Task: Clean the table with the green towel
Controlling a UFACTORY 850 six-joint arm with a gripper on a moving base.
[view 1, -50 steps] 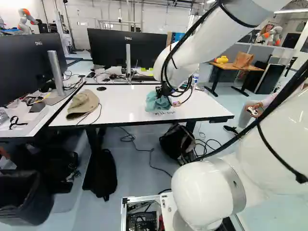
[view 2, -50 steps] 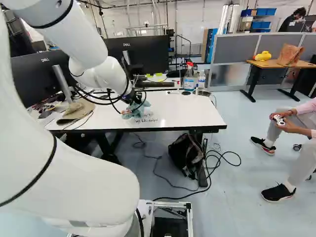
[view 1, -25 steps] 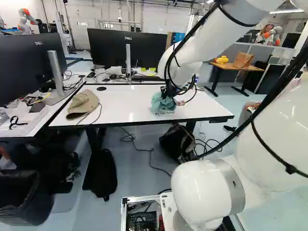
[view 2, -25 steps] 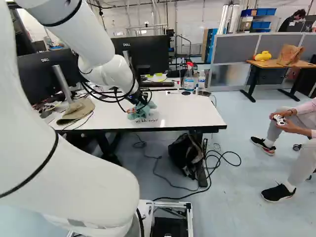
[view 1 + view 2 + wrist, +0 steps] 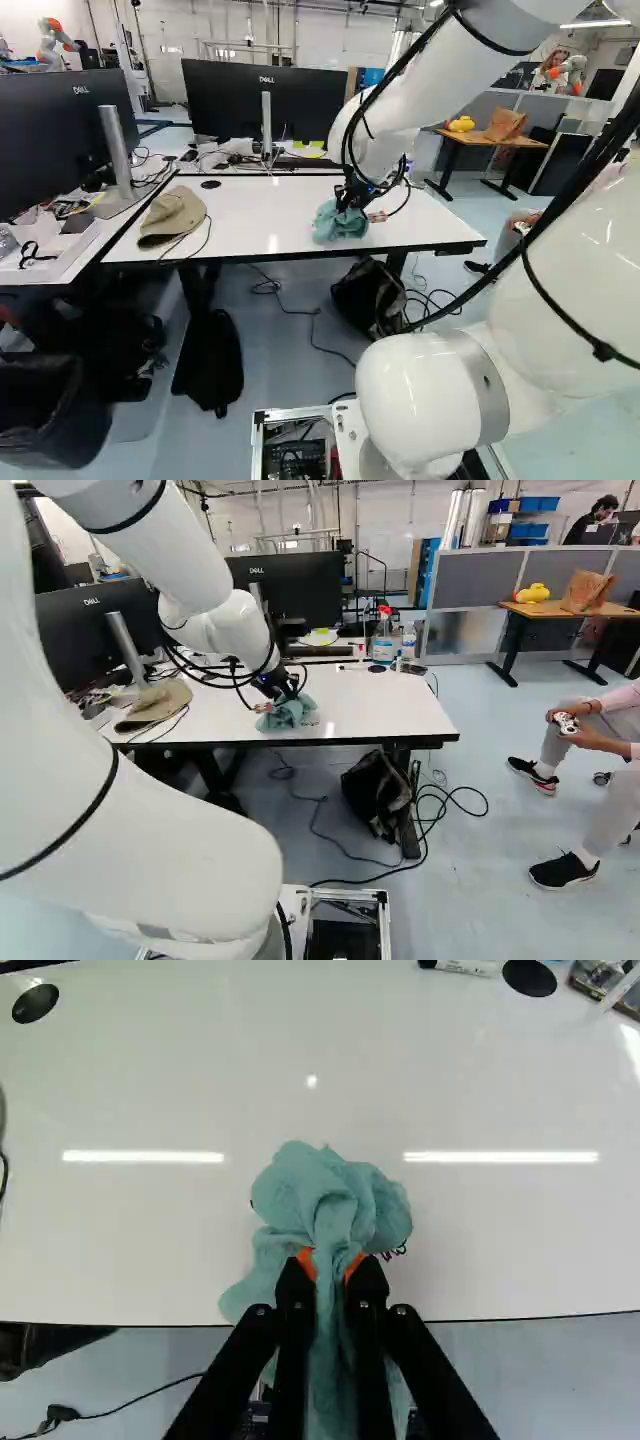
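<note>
White tabletop, green towel bunched on it, clamped between the tips of the end effector.

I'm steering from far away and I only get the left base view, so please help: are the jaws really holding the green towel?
Observer: Yes. In the wrist view, the orange pads pinch the towel from both sides.

Operator: Is there any mess next to it?

Observer: Yes, a bit of dark writing pokes out beside the towel.

Operator: What cleaning stuff can't I see?

Observer: The right base view shows a spray bottle with a red top, near the table's far edge.
</note>
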